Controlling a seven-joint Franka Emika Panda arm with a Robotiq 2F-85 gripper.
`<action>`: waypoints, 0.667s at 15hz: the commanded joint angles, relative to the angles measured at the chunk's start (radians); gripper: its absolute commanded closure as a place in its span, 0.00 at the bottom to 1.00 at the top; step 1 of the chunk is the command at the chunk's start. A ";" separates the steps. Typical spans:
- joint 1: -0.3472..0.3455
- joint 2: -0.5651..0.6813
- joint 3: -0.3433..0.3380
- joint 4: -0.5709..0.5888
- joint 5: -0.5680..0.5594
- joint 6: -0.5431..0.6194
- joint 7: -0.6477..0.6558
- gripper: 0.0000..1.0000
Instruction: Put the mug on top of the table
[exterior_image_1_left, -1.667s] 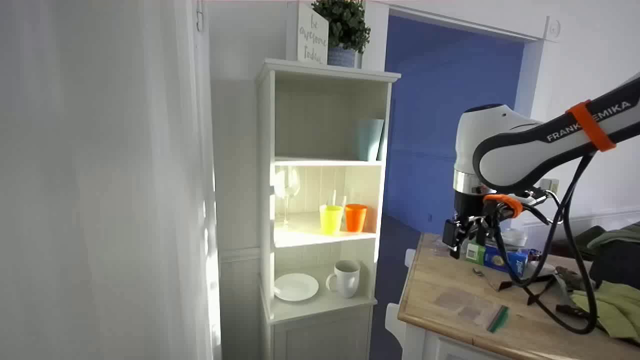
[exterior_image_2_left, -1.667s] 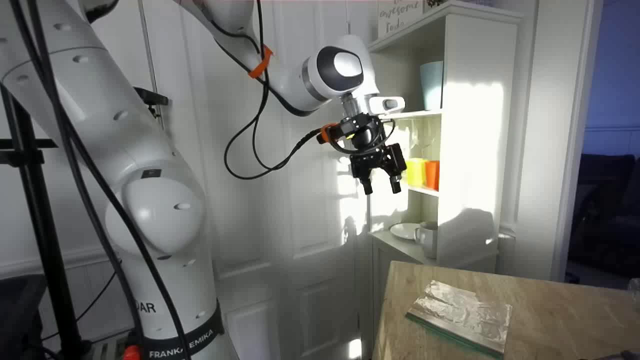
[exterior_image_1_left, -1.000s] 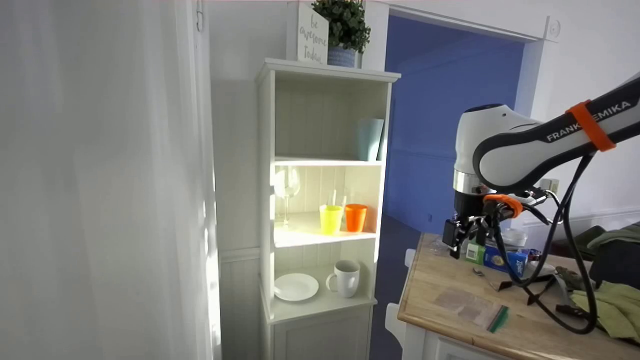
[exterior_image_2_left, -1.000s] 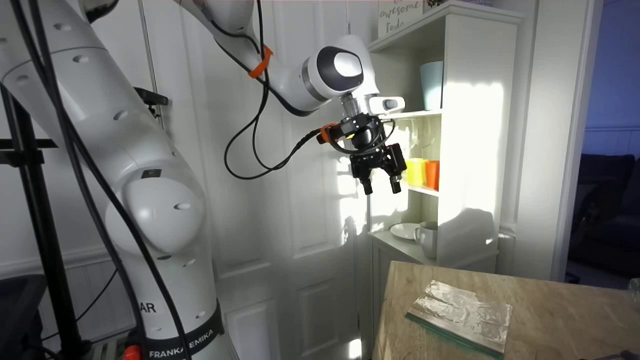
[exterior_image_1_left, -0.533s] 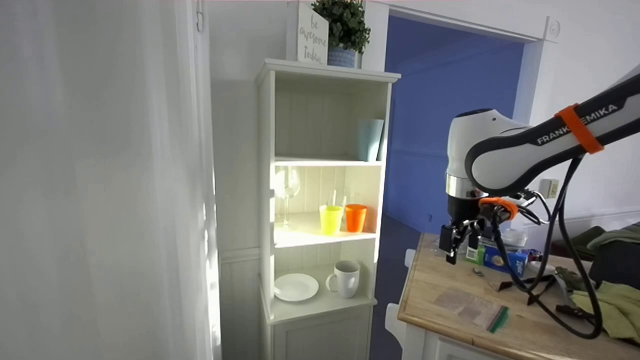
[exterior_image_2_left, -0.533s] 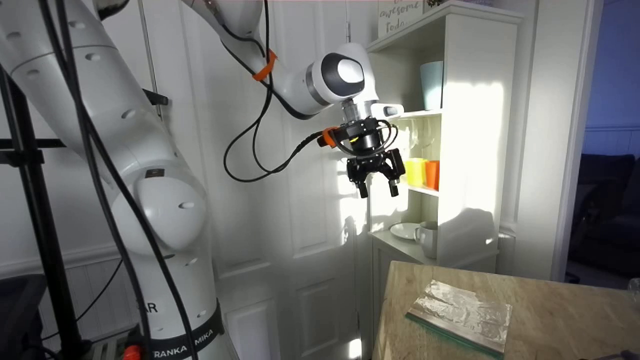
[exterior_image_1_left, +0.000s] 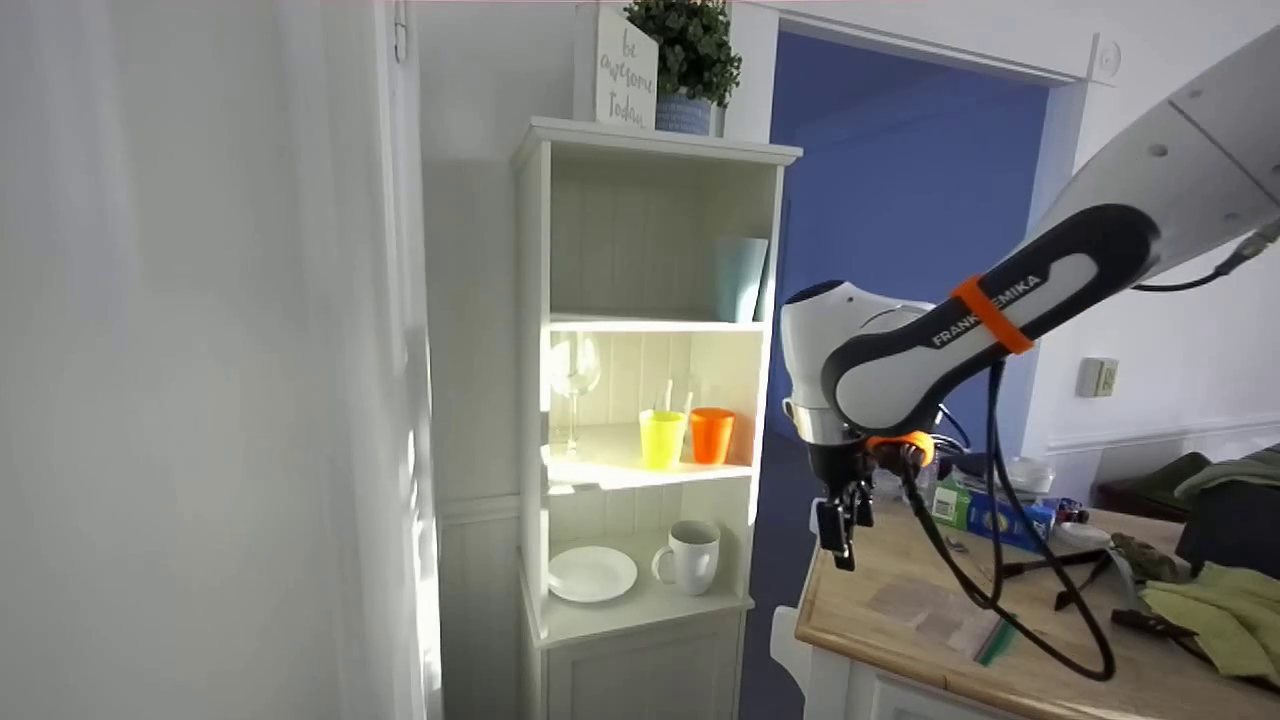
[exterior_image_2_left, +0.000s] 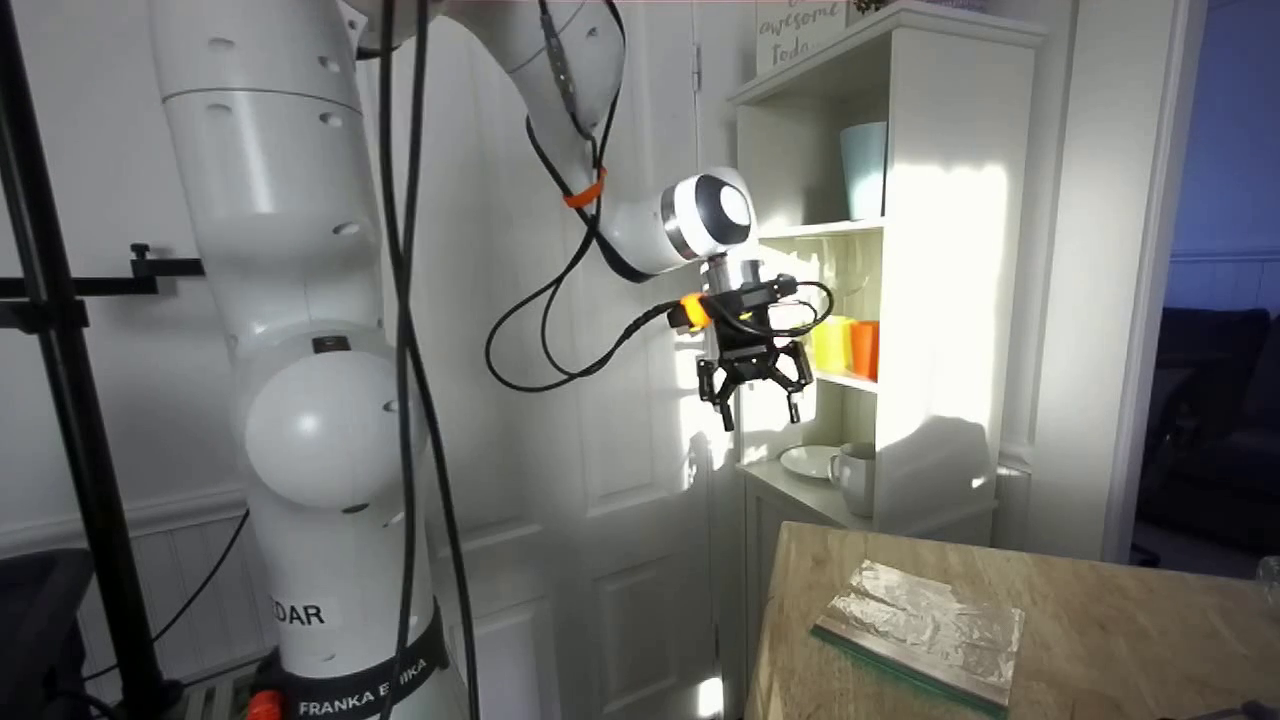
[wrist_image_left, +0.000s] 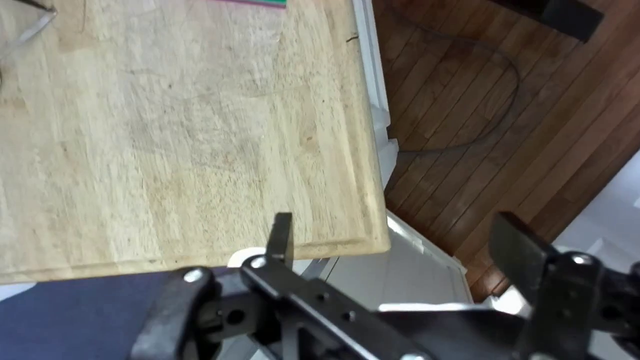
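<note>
On the lowest shelf of the white cabinet, in an exterior view toward the shelf's three o'clock end: white mug, upright, with a plate just beside at nine o'clock. Progress, by judgement: opening stage. Done, as far as shown: no grasp, no lift. Left: reach into the shelf, grasp, withdrawal, carry, and placing on the table, in an exterior view at about four o'clock from the mug. Gripper in an exterior view at about ten o'clock from the mug and well apart from it, with jaws spread wide and nothing held between the fingers. Orientation: long axis of the mug vertical, from six to twelve o'clock, with mouth uppermost. Handle directed to nine o'clock in both exterior views, toward the plate. Exact turn toward the shelf's front hard to judge, with the mug partly behind the cabinet's side wall in an exterior view.
</note>
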 joint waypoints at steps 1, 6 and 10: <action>0.047 0.175 0.001 0.154 -0.133 -0.055 -0.041 0.00; 0.096 0.320 -0.017 0.217 -0.332 0.061 -0.087 0.00; 0.096 0.332 -0.015 0.201 -0.325 0.107 -0.086 0.00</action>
